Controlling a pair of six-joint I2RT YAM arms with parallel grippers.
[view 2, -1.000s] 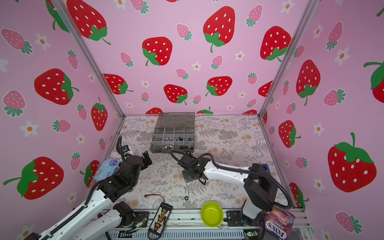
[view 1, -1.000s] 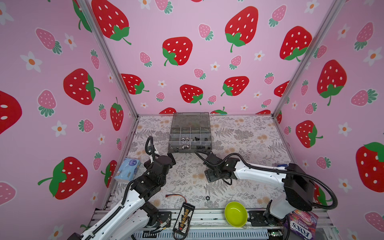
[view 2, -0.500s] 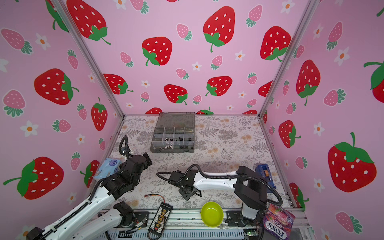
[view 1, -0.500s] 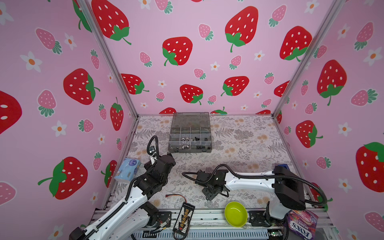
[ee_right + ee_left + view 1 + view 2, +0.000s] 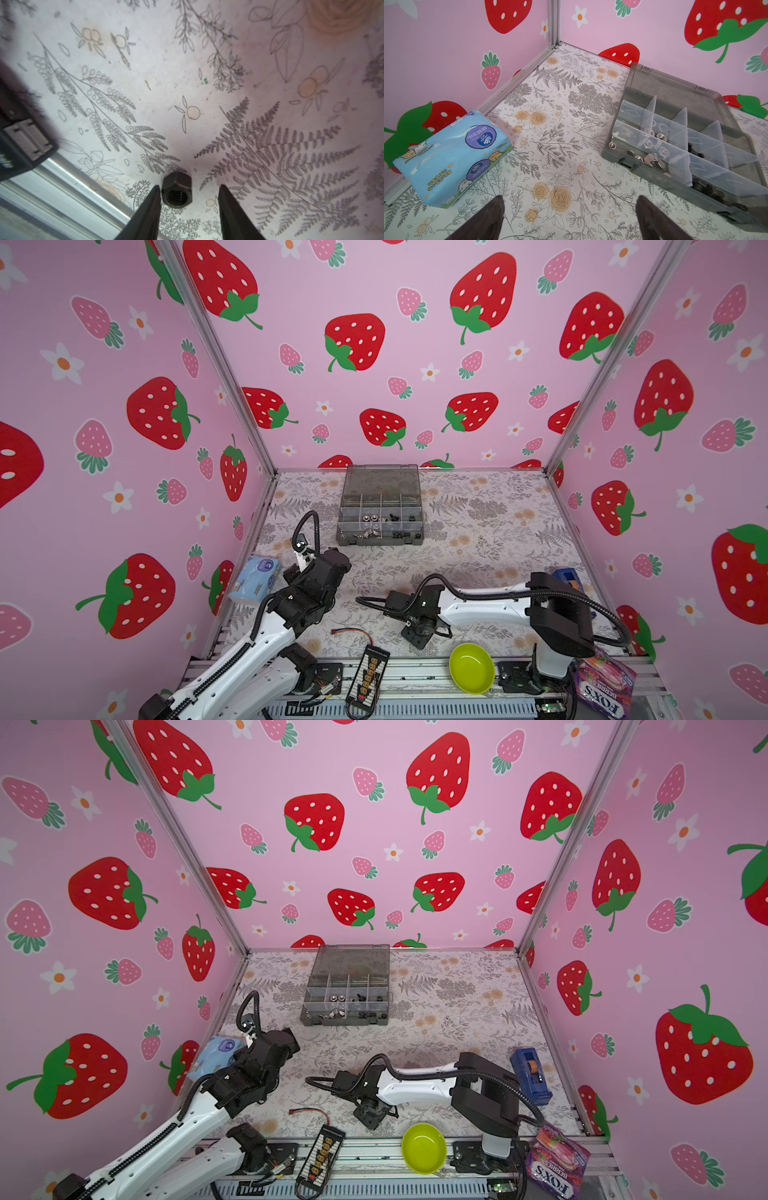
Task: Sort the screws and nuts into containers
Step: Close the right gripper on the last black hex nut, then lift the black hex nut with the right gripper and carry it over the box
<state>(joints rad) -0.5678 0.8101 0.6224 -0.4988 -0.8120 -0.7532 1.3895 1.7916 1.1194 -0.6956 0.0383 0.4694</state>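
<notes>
The left gripper (image 5: 569, 199) hangs above the flowered table cover (image 5: 560, 128), its two dark fingers (image 5: 492, 214) standing wide apart. A blue tissue pack (image 5: 452, 158) lies beside the pink wall (image 5: 446, 52). The grey box (image 5: 616, 160) is open, its lid (image 5: 664, 83) laid back; silver nuts (image 5: 652, 160) and black pieces (image 5: 695, 152) lie in separate compartments

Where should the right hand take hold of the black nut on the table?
Pinch two opposite side flats of the nut, coming straight down. It seems to lie flat on the table, bore up, between the fingers of the right hand; one finger touches a side, the other stands apart.
</notes>
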